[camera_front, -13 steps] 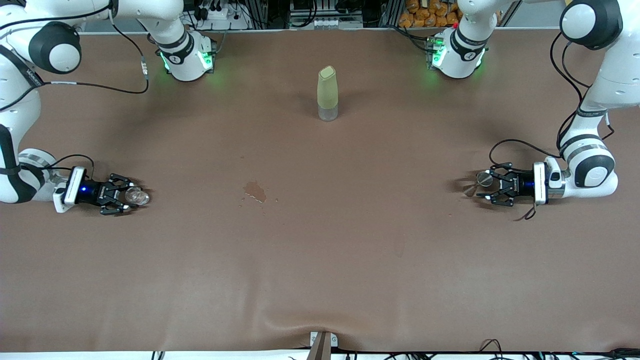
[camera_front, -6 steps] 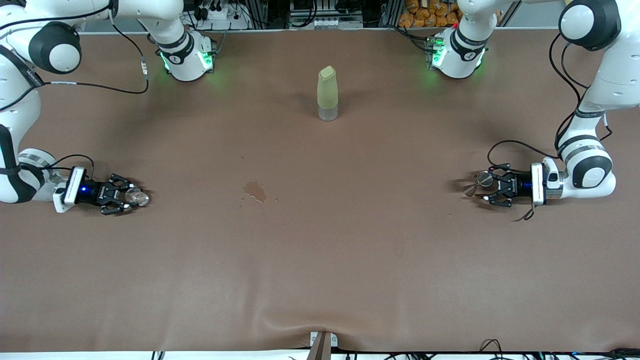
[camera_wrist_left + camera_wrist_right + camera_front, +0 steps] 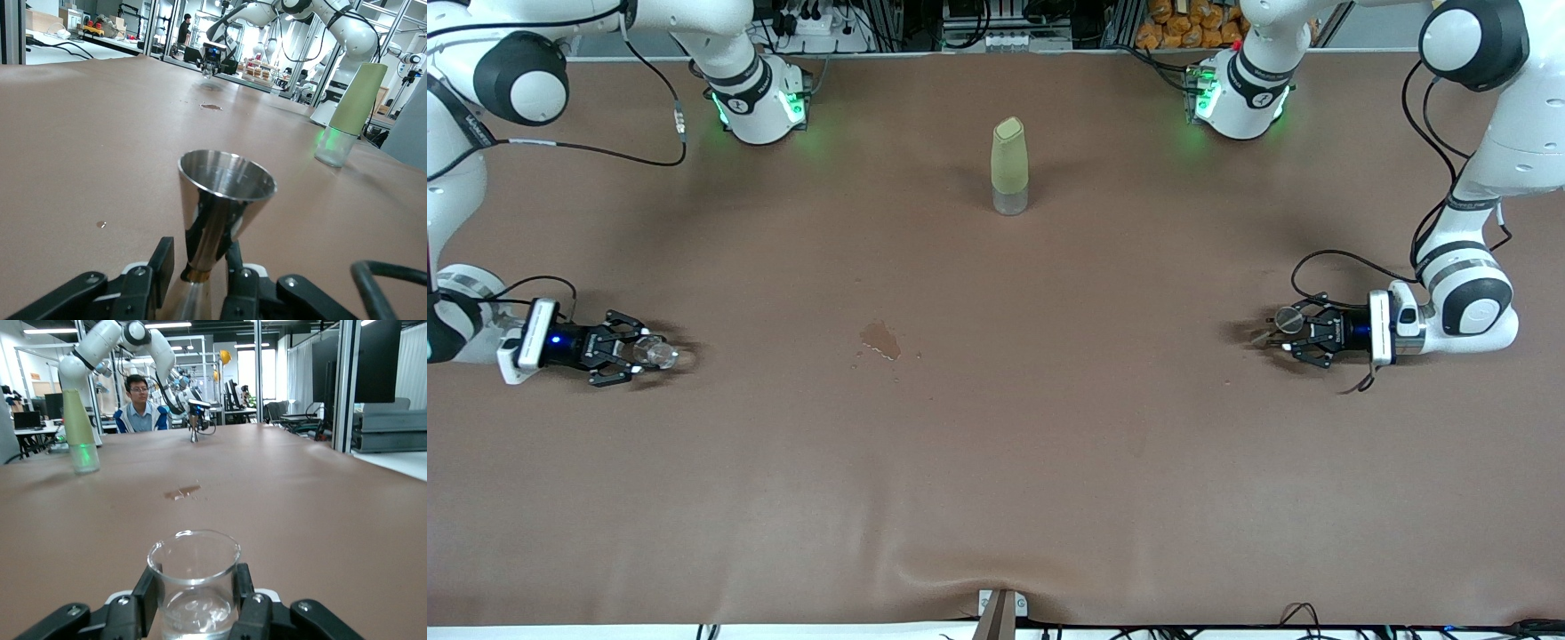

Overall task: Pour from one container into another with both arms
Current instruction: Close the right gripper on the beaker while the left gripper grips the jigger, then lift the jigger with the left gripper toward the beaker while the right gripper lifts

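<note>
**Item 1. Table (image 3: 996,498).** Brown cover. The lower half of the front view holds nothing for the task.

**Item 2. Spill (image 3: 880,340).** A small wet patch with a few droplets, just below the frame's centre, lying between the two grippers and well apart from both.

**Item 3. Right gripper (image 3: 643,356), with cup (image 3: 662,356).** At mid-height of the frame, at the right arm's end of the table, lying low and level over the cloth. It is clenched on the cup: the right wrist view shows the cup (image 3: 194,583) upright with a black finger (image 3: 148,593) pressed to each side. A little clear liquid sits in the bottom. Whether the cup's base is off the table cannot be told.

**Item 4. Left gripper (image 3: 1282,336), with jigger (image 3: 1286,318).** At mid-height of the frame, at the left arm's end of the table, also low and level. The left wrist view shows the jigger (image 3: 223,200) upright, its narrow waist set between the jaws and its upper cone looking dry. Whether the jaws press on the waist cannot be told.

**Item 5. Bottle (image 3: 1009,178).** Olive-green with a clear base, upright at upper centre of the frame, untouched.

**Status.** This is the pick-up stage, judged early in the task. The cup is secured and the jigger is in place for a grasp. Both vessels are at opposite ends of the table, far apart, and nothing has been poured. What remains is to confirm the hold on the jigger, raise both vessels, bring them together over the middle, and tip the cup over the jigger's rim.
</note>
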### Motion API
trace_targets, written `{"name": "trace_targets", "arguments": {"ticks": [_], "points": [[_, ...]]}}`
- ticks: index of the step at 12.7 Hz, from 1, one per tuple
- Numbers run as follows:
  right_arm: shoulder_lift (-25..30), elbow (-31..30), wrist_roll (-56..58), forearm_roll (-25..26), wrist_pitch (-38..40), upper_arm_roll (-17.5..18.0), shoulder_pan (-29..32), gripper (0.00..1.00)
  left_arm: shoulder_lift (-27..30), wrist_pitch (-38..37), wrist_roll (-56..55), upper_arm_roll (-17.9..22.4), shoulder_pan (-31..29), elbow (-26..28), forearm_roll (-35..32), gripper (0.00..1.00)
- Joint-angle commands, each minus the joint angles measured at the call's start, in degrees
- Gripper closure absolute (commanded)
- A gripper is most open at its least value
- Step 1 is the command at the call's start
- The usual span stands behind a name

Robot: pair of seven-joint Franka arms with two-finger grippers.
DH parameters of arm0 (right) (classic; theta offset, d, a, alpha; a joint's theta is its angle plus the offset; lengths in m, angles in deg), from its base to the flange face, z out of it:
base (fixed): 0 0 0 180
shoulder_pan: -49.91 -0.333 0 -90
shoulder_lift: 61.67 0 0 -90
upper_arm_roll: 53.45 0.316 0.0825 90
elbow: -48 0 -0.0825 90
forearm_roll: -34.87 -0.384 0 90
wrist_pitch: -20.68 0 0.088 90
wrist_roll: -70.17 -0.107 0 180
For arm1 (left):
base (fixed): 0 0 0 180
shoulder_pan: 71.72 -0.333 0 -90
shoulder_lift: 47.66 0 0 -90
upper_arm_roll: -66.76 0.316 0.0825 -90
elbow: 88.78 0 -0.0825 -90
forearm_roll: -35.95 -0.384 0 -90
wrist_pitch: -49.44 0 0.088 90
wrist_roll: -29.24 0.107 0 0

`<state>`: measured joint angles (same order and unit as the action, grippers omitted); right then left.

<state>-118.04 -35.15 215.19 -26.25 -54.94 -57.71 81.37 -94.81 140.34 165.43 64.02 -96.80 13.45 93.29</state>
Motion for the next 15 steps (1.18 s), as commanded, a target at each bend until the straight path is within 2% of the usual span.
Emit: {"name": "trace_targets", "arguments": {"ticks": [1, 6, 9, 12, 15], "points": [[1.0, 1.15, -2.1, -0.84, 2.06, -0.13, -1.49, 0.78, 0.48, 0.5, 1.45, 0.02, 0.21, 0.26, 1.2, 0.85], [6.08, 1.5, -10.26, -0.84, 3.01, 0.04, -2.72, 0.77, 3.55, 1.28, 0.05, -0.68, 1.7, -0.8, 1.29, 0.96], [8.73, 1.5, -12.91, -0.93, 3.73, 0.75, -3.34, 0.77, 6.8, 3.48, -1.45, -4.63, 1.96, -0.01, 3.39, 1.0], [11.18, 1.94, -13.09, -0.93, 3.38, 1.27, -3.95, 0.77, 7.77, 9.7, -3.21, -11.56, 3.8, 1.31, 9.96, 1.0], [14.7, 2.65, -19.49, -0.93, 3.46, 1.36, -4.66, 0.77, 7.51, 17.96, -3.83, -12.91, 12.65, 1.66, 20.76, 1.0]]}}
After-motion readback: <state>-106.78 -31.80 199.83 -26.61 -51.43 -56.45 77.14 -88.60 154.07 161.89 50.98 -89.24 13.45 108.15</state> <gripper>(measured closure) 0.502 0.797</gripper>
